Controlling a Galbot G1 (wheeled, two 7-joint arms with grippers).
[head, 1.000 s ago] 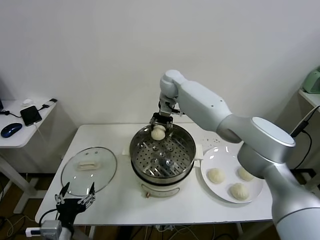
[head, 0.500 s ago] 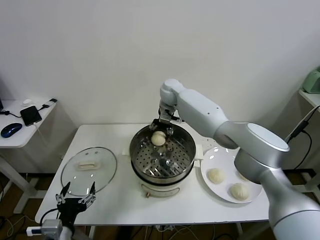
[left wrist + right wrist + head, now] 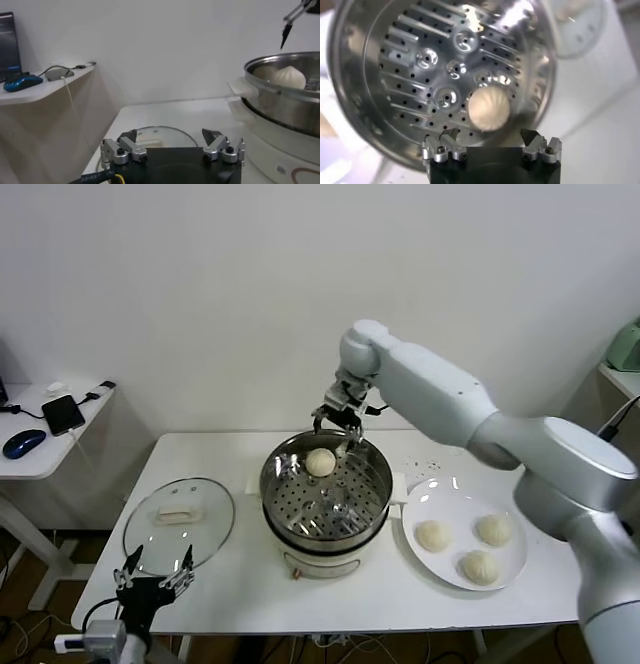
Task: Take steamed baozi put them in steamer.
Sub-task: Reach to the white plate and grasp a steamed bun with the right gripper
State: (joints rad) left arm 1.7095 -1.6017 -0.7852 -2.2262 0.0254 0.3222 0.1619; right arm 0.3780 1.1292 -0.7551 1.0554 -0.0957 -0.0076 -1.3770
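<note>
The steel steamer [image 3: 325, 502] stands mid-table on its white base. One cream-white baozi [image 3: 320, 462] lies on the perforated tray at the far side; it also shows in the right wrist view [image 3: 489, 109] and the left wrist view [image 3: 287, 77]. My right gripper [image 3: 337, 420] is open and empty, raised above the steamer's far rim, just above the baozi. Three more baozi [image 3: 433, 535] lie on the white plate [image 3: 424, 510] right of the steamer. My left gripper [image 3: 152, 575] is open and parked low at the table's front left.
A round glass lid [image 3: 179, 524] lies flat on the table left of the steamer, just beyond the left gripper. A side table [image 3: 45, 434] with a phone and mouse stands at far left. The wall runs close behind the table.
My right gripper has let go of the baozi, which now rests on the steamer tray, and has risen up and slightly right away from it. The left arm has not moved.
</note>
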